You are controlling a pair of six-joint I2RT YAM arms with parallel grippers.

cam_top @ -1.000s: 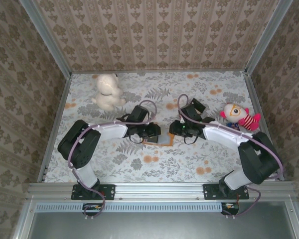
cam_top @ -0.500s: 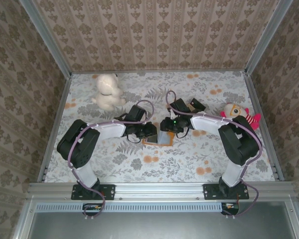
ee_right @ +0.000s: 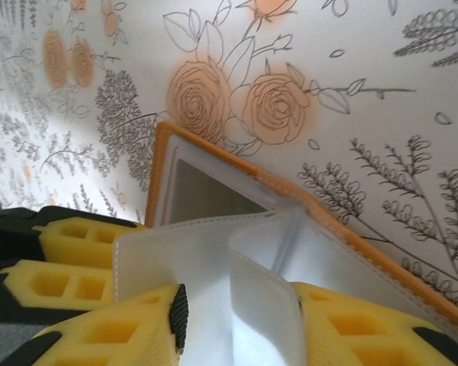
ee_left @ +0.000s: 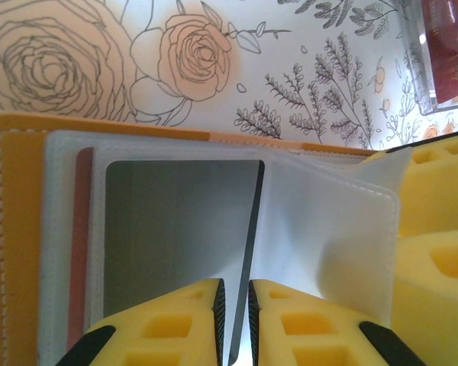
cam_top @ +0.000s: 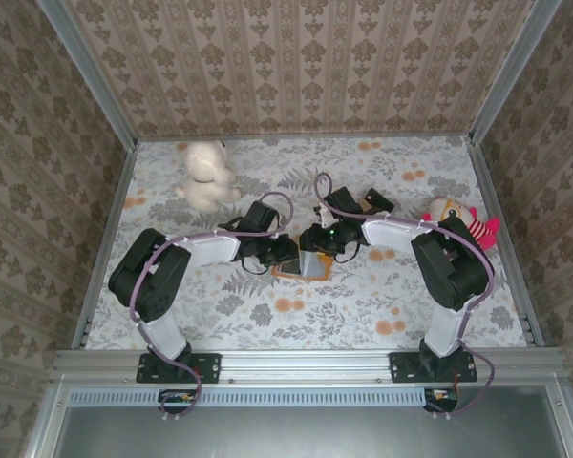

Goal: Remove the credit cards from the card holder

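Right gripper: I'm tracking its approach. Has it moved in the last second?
Yes. The right gripper has moved left, away from the striped doll, and now sits over the card holder.

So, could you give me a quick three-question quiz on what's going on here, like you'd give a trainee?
1. Fill in: the white plush toy sits at the far ___ of the table.
2. What is the left gripper pinching? A) the white plush toy B) a page of the card holder C) nothing
3. True or false: the right gripper is well away from the card holder.
Key: 1 left; 2 C; 3 false, its fingers are open around a white page of it.
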